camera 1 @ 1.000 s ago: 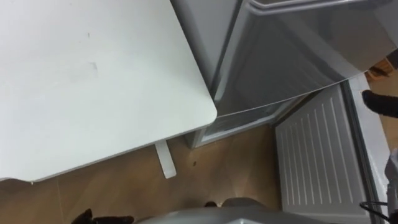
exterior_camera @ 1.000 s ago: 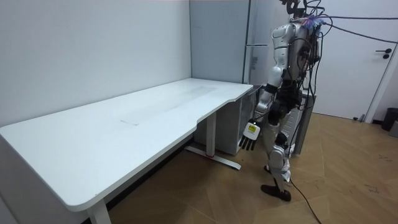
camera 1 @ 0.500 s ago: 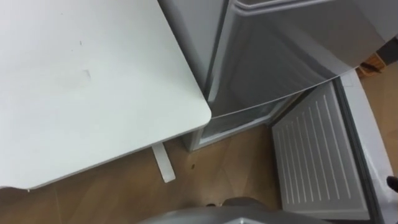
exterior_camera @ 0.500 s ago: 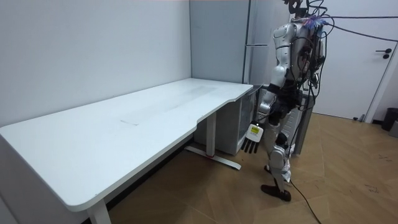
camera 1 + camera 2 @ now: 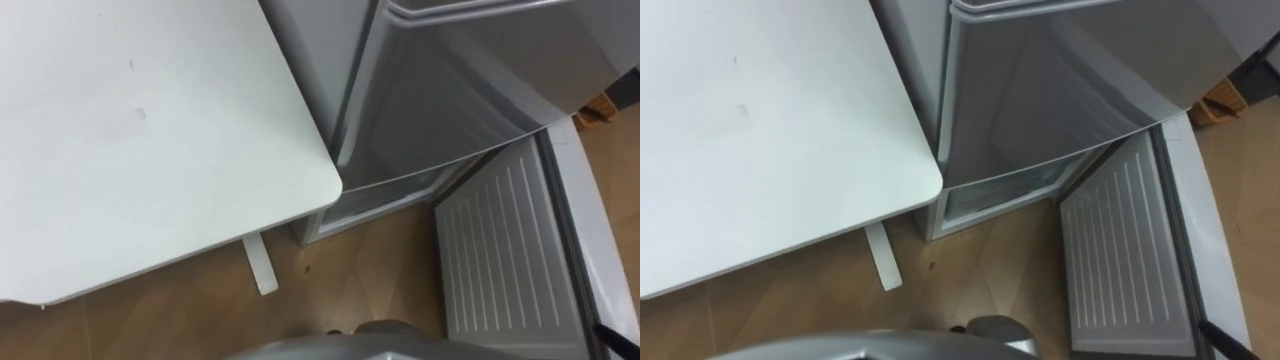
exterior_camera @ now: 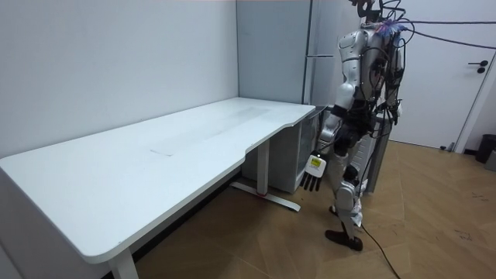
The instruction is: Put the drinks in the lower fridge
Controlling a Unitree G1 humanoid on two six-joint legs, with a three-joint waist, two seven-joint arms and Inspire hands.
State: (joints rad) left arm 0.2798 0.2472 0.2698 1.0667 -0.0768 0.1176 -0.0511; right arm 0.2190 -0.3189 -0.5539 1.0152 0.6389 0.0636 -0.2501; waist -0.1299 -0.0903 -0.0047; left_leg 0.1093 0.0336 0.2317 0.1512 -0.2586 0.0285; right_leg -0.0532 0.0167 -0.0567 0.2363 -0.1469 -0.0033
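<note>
Left hand [image 6: 313, 172] barely moved, hangs beside table [image 6: 116, 178], fingers [image 6: 310, 184] straight

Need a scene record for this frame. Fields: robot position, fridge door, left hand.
robot position: standing on the brown wooden floor, white flat-topped table on its left, tall grey fridge ahead
lower fridge door: open, ribbed white inner side exposed
left hand: hangs at the side, fingers straight, empty

Office room: white desk [image 6: 116, 170], fridge [image 5: 460, 90]
</note>
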